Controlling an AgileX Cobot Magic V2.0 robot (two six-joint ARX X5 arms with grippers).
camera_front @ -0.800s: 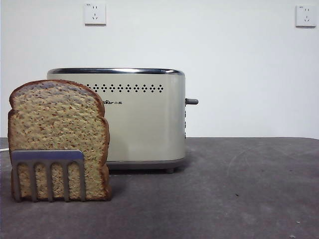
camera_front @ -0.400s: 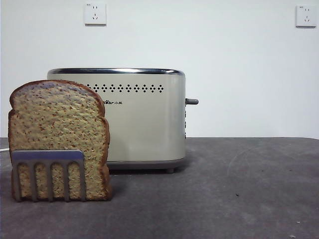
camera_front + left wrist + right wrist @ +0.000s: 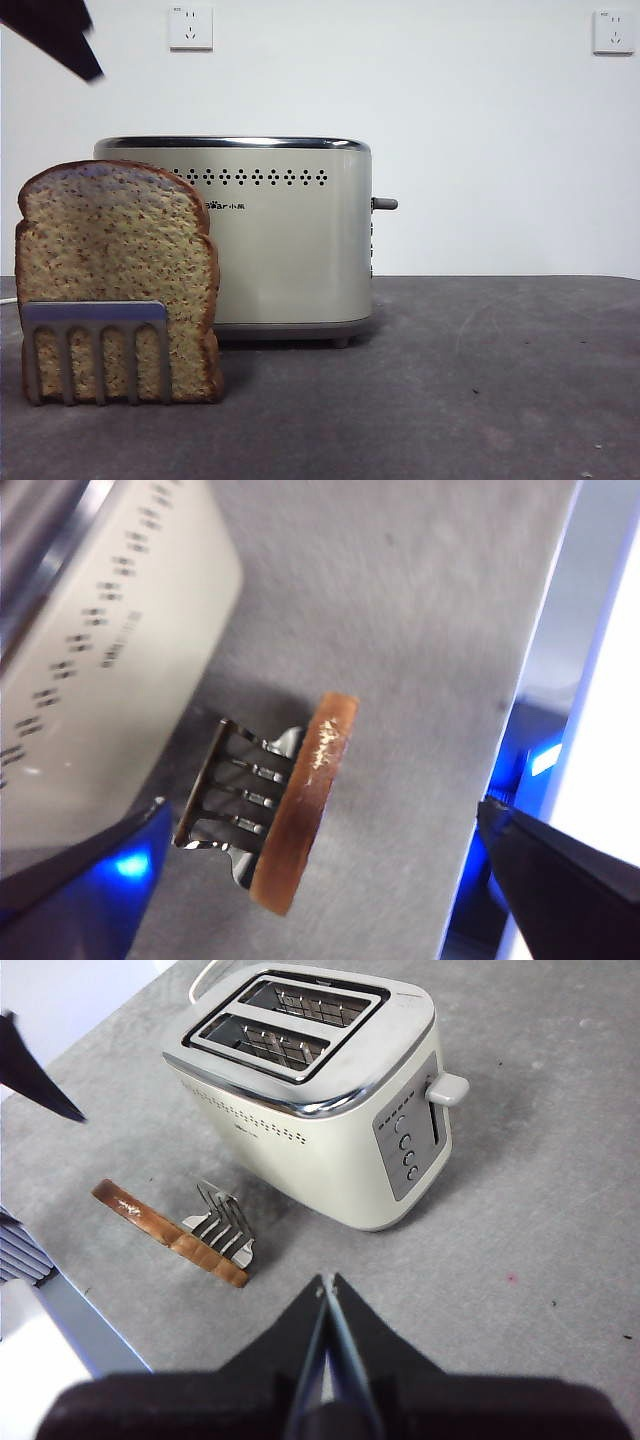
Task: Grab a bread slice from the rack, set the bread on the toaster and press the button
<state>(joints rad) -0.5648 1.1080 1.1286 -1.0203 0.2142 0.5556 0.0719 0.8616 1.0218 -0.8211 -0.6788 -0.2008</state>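
The slice of bread (image 3: pixel 110 260) stands upright in the rack (image 3: pixel 95 345) at the front left, just in front of the toaster (image 3: pixel 290 240). My left gripper (image 3: pixel 320 810) is open and hangs high above the bread (image 3: pixel 300 800) and rack (image 3: pixel 235 790), with the jaws wide on either side. Its black tip (image 3: pixel 62 38) shows at the top left corner of the front view. My right gripper (image 3: pixel 325 1300) is shut and empty, held back high above the table, facing the toaster (image 3: pixel 310 1090), bread (image 3: pixel 165 1232) and rack (image 3: pixel 220 1225).
The toaster's grey lever (image 3: pixel 385 204) sticks out on its right side and is up (image 3: pixel 447 1088). Both top slots (image 3: pixel 285 1020) are empty. The dark grey table (image 3: pixel 480 380) stretches to the right. Two wall sockets (image 3: pixel 190 27) are on the white wall.
A black tip of the left gripper has come into the front view's top left corner. The bread, rack and toaster have not moved.
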